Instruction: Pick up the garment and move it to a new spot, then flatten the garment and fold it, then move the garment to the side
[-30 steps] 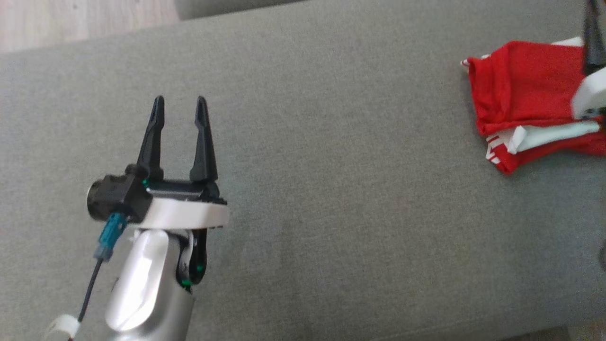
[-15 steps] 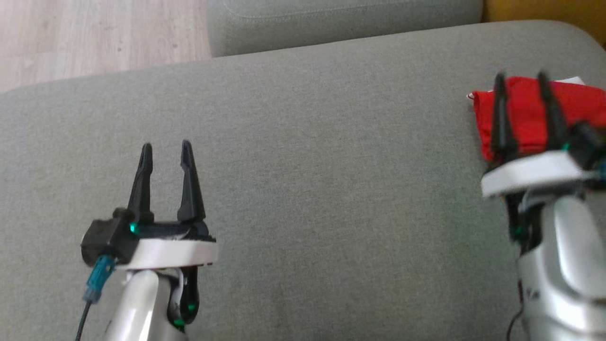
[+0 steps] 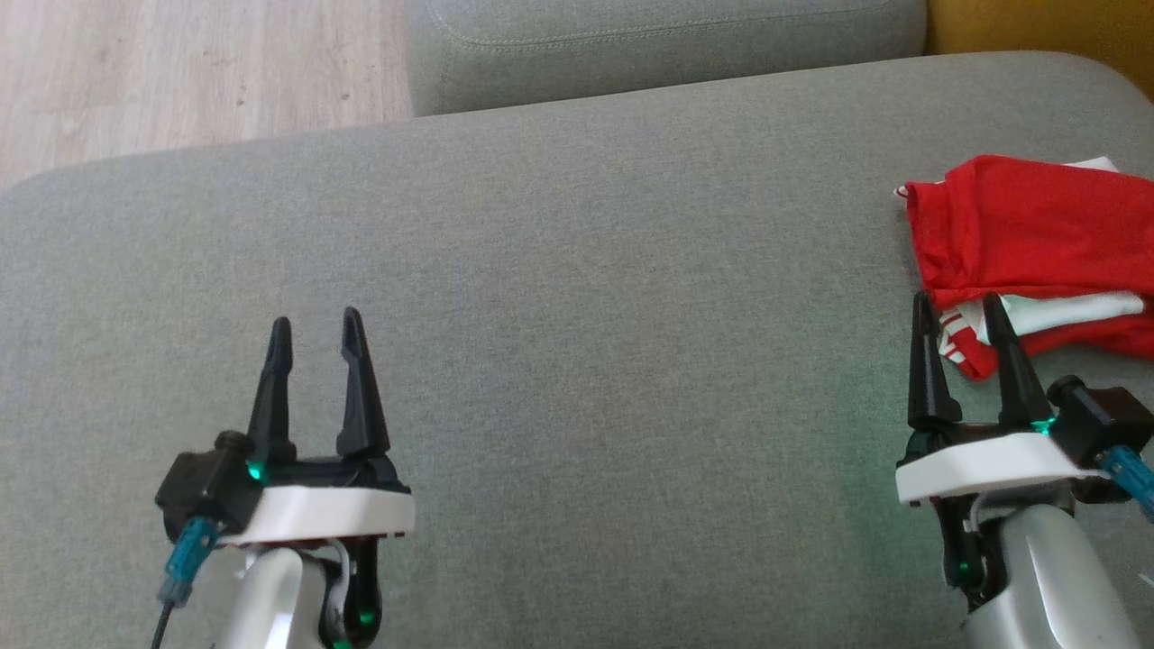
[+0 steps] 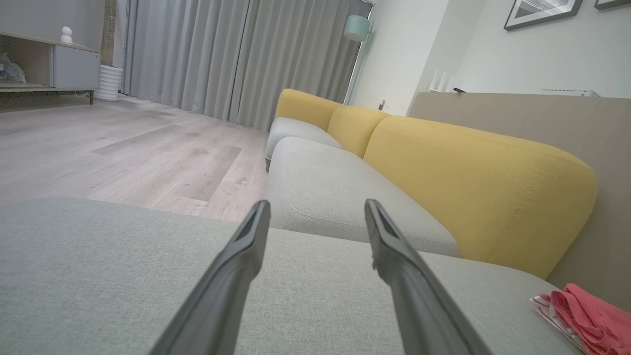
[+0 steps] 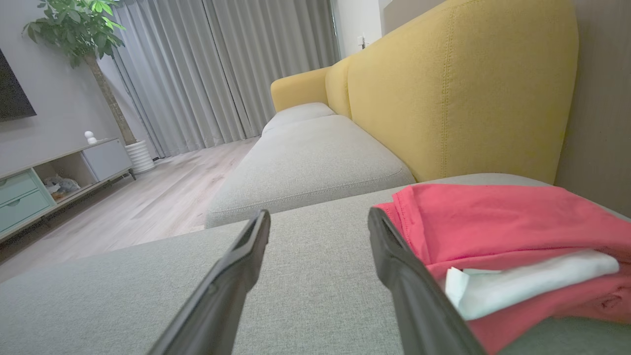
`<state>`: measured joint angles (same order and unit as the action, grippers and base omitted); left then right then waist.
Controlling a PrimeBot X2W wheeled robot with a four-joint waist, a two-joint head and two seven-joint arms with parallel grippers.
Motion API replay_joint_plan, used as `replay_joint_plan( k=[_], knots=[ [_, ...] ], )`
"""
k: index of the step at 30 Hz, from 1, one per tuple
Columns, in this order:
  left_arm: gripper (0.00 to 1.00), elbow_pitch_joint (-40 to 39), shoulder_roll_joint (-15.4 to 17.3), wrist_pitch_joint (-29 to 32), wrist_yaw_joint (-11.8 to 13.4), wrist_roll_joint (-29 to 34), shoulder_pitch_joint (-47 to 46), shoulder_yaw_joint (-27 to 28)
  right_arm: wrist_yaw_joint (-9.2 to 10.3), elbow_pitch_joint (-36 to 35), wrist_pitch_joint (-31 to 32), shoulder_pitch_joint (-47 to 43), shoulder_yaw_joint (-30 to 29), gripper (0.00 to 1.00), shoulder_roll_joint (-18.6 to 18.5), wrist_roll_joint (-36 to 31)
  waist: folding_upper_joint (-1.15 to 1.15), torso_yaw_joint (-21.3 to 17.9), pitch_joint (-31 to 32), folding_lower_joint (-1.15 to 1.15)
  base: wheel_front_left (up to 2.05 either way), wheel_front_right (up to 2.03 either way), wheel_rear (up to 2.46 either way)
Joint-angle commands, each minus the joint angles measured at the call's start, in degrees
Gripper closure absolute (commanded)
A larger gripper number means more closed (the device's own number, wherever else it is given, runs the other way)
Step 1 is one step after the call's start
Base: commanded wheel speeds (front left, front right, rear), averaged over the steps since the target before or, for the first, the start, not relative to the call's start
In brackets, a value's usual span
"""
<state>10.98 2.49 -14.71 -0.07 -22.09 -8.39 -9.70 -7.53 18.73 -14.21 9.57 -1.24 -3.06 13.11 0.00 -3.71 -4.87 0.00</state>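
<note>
A broad grey seat cushion (image 3: 631, 297) spreads under both arms, its cloth bare across the middle and the left side. Beyond its far edge lie a pale wooden floor (image 3: 180, 72) at the left and a second grey cushion (image 3: 667, 45) at the middle, and a yellow backrest (image 5: 453, 98) rises past the far right corner. The garment (image 3: 1028, 225), red with white parts, lies in a folded, layered bundle at the cushion's right edge, nearer the far right corner than the near one. The right gripper (image 3: 956, 298) stands near the right edge with its two dark fingers spread wide and nothing between them. Their tips reach the near left corner of the garment, and whether the outer finger touches the cloth cannot be told. The left gripper (image 3: 316, 318) is above the near left part of the cushion, well apart from the garment, jaws wide and empty.
</note>
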Motion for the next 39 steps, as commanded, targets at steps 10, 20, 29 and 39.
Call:
replay_joint_plan(
  k=[10,20,29,39],
  knots=[
    [0.0,-2.0,0.4,-0.3,-0.7,0.1,-1.0,1.4,0.04,-2.6,-0.8,1.2,1.8,0.0,0.2,-1.2,0.0,0.3,0.1,0.0,0.0,0.0,0.0],
    [0.0,-2.6,0.4,-0.3,-1.0,-0.8,-0.6,1.6,0.04,-3.2,-0.8,0.5,2.6,0.0,0.2,-0.6,0.0,0.1,0.2,0.0,0.0,0.0,0.0],
    [1.0,-0.5,0.0,0.0,-0.9,-1.9,0.6,0.0,0.0,-1.1,-0.2,-0.9,1.4,1.0,0.1,-0.5,0.0,0.1,0.4,0.0,0.0,0.0,0.0],
    [1.0,2.9,0.1,0.8,-1.2,-5.1,2.0,0.5,0.0,1.9,0.8,-2.3,1.2,1.0,0.2,2.9,0.0,0.2,0.6,0.01,0.0,0.0,0.0]
  ],
)
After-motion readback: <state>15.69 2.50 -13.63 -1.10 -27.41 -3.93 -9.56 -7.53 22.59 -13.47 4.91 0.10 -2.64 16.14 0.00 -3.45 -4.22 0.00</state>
